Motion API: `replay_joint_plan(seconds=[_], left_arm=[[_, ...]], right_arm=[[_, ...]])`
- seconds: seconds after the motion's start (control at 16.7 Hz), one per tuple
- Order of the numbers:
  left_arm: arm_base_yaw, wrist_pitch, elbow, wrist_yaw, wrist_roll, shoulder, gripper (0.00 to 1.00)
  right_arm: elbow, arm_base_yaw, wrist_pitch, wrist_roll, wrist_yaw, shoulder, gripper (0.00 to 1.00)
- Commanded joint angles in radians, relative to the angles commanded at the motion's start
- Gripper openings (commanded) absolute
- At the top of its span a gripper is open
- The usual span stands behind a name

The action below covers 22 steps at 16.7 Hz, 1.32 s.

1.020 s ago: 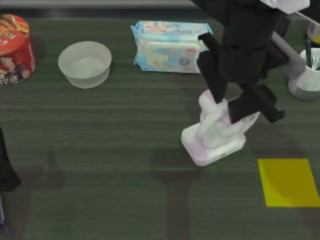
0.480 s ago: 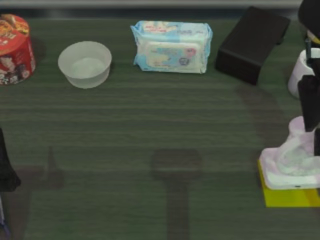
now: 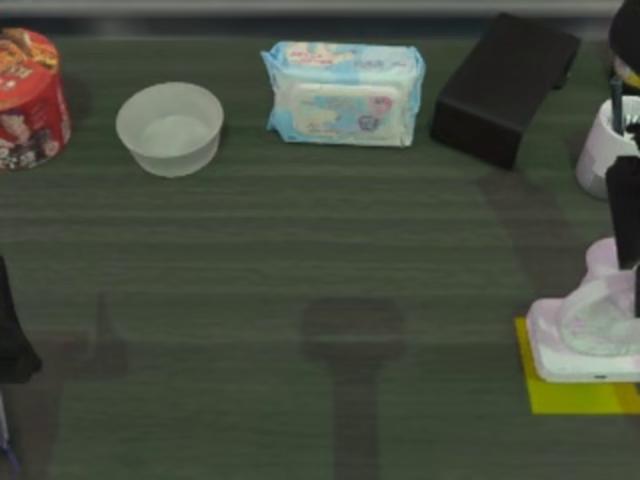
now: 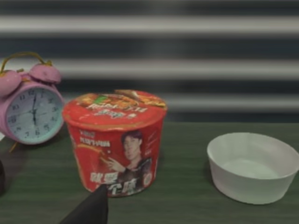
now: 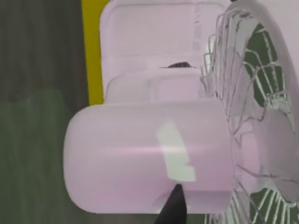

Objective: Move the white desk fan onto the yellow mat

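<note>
The white desk fan (image 3: 590, 330) stands with its pale base on the yellow mat (image 3: 575, 398) at the table's right edge, and a yellow strip shows along the near and left sides. My right gripper (image 3: 630, 280) comes down over the fan, shut on its head and motor knob, with one dark finger (image 3: 622, 210) showing. In the right wrist view the fan (image 5: 149, 154) fills the picture, with the mat (image 5: 92, 56) beyond it and one fingertip (image 5: 174, 207) against the knob. My left arm (image 3: 12, 340) is parked at the left edge with its gripper open, one fingertip (image 4: 93, 207) showing.
Along the back stand a red noodle cup (image 3: 30, 95), a translucent white bowl (image 3: 170, 128), a pack of wipes (image 3: 345, 92), a black box (image 3: 505, 85) and a white pen cup (image 3: 610, 150). A pink alarm clock (image 4: 30, 109) sits beside the noodle cup (image 4: 114, 140).
My right gripper carried the fan from the table's middle right over to the yellow mat. In the last half second it only shifted slightly right. The left arm stayed still.
</note>
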<state>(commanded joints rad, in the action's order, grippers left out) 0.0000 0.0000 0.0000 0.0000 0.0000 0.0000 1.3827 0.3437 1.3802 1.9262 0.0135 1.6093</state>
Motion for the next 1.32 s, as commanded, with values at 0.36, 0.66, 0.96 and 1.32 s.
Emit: replay_joint_plan(seconds=[0.36, 0.66, 0.96, 1.32], left_arm=[[0.0, 0.0, 0.0, 0.0, 0.0, 0.0, 1.0], [0.0, 0.0, 0.0, 0.0, 0.0, 0.0, 1.0], [0.0, 0.0, 0.0, 0.0, 0.0, 0.0, 1.0], [0.0, 0.0, 0.0, 0.0, 0.0, 0.0, 1.0]], right_arm=[[-0.111, -0.004, -0.122, 0.0, -0.001, 0.007, 0.0], [-0.111, -0.004, -0.122, 0.0, -0.001, 0.007, 0.23], [-0.111, -0.004, -0.122, 0.0, -0.001, 0.007, 0.6], [-0.111, -0.004, -0.122, 0.0, -0.001, 0.007, 1.0]])
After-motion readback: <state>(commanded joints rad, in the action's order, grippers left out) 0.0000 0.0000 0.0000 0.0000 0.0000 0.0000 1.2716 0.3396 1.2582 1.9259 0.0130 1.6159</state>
